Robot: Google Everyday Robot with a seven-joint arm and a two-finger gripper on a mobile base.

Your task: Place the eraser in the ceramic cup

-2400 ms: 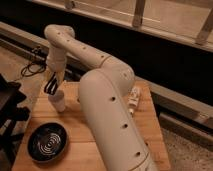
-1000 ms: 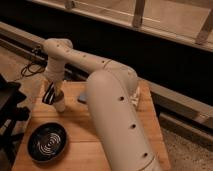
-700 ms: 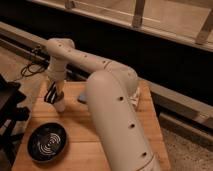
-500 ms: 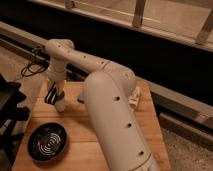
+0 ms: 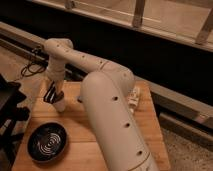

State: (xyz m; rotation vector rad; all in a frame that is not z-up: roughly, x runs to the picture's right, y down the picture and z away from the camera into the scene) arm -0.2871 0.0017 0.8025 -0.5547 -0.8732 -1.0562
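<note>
White ceramic cup (image 5: 60, 105) partly hidden under claw (image 5: 52, 94).

I get one view only: high behind the arm (image 5: 107, 110), looking down and forward over the wooden table (image 5: 150, 125), arm close and filling the centre. The gripper (image 5: 52, 95) sits far left, at the ceramic cup (image 5: 60, 105).

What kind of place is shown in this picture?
Probably an indoor robot test area: a wooden table beside a dark wall, loose cables on the floor, and the gripper at the ceramic cup.
</note>
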